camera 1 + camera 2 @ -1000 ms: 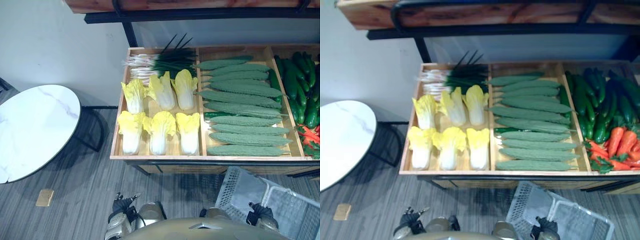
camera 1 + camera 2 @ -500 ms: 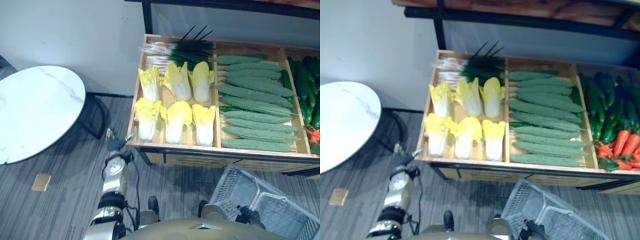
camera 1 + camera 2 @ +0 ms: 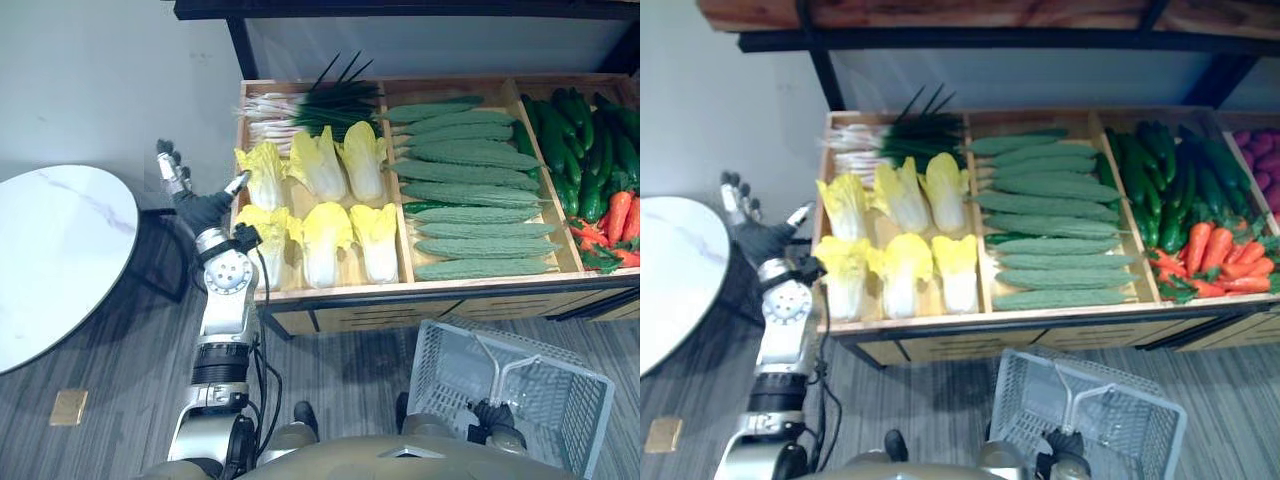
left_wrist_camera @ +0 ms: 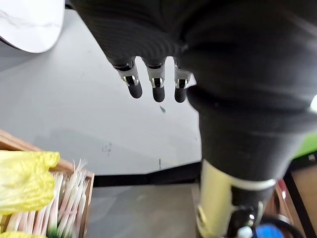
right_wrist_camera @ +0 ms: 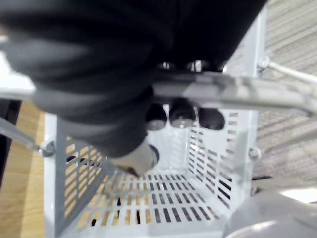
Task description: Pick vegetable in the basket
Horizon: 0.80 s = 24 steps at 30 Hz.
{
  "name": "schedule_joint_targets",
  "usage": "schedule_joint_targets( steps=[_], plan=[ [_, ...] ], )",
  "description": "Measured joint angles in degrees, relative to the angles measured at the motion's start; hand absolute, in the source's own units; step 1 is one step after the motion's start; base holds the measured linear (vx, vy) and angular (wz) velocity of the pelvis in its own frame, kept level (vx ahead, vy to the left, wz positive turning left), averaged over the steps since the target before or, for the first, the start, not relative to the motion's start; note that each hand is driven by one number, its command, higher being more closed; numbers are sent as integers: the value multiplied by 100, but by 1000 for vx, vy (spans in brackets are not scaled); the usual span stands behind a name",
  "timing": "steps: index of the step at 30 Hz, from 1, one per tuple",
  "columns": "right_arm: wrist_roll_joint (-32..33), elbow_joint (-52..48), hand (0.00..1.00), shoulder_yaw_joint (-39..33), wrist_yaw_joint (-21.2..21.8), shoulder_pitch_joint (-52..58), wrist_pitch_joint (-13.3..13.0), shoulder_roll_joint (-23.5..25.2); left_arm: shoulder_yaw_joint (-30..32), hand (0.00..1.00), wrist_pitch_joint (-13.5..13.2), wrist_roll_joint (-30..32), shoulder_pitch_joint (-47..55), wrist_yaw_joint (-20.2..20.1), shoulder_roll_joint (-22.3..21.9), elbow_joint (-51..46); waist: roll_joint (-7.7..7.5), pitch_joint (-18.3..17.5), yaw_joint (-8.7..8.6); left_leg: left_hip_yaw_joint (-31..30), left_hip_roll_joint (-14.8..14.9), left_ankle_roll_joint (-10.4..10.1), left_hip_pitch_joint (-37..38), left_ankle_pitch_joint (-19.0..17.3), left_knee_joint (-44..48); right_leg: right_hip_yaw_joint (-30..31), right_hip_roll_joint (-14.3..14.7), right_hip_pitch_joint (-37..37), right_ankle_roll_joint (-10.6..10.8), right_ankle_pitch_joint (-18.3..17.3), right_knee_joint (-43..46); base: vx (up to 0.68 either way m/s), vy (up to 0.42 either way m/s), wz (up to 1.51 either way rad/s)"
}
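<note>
My left hand (image 3: 203,210), fingers (image 3: 168,165) straight and empty, hovers just beside the bench (image 3: 450,287) edge; I should swing it over the nearest cabbage (image 3: 277,245) and wrap low. Right hand (image 3: 492,415) grips the empty basket (image 3: 440,365) by its handle.

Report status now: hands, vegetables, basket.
Left hand open, holding nothing, beside the yellow-white napa cabbages in the wooden crate. Right hand shut on the handle of the empty grey plastic basket. No obstruction seen.
</note>
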Motion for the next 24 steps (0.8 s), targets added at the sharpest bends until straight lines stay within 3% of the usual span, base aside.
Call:
schedule_joint_targets(
  steps=[5,12,18,24],
  plan=[
    [-152,9,100,88,65,-80,-2,-96,-541,0,239,990,2,-503,235,105,71,13,-32,142,44,-51,111,-35,0,93,19,76,-8,11,-69,3,-22,-11],
    [-186,6,100,82,72,-136,-57,-123,-836,0,599,1841,238,-868,228,701,202,125,-115,196,79,-69,100,-48,2,133,52,3,-14,33,-90,-26,-19,-4],
    [-182,-4,100,-177,4,-786,-55,-402,-814,0,827,1871,163,-925,209,922,400,587,-185,302,25,-3,-317,46,11,302,-3,-548,30,118,112,-49,0,-9],
    [-168,-213,100,-318,-150,-1258,-108,-477,-709,0,940,1880,-240,-826,214,1649,398,1105,-173,475,4,19,-673,100,58,554,-14,-1127,39,134,397,-56,0,-15]
  ],
)
